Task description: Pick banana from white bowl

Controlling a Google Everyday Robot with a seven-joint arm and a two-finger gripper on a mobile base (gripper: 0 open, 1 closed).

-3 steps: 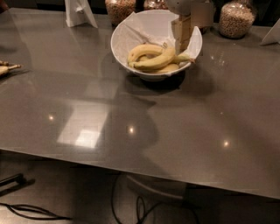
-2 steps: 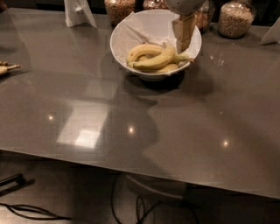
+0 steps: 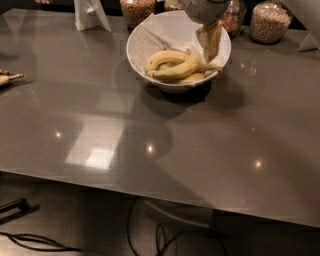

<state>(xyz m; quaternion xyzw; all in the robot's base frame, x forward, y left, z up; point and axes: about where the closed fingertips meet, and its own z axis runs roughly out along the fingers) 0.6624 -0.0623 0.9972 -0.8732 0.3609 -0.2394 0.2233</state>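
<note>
A large glossy white bowl (image 3: 145, 37) stands at the far middle of the grey table. It holds a bunch of yellow bananas (image 3: 175, 66) lying across its bottom, stems pointing right. My gripper (image 3: 211, 42) hangs down from the top of the view into the right side of the bowl. Its tan fingers sit just above the stem end of the bananas. Most of the rest of the arm is cut off by the top edge.
Glass jars of grain (image 3: 270, 21) stand behind the bowl, with another jar (image 3: 136, 10) at its back left. A white folded stand (image 3: 89, 13) is at the far left. A small object (image 3: 7, 78) lies at the left edge. Cables lie on the floor under the table's near edge.
The gripper has stayed over the right side of the bowl, shifting only slightly. The bananas and bowl have not moved.
</note>
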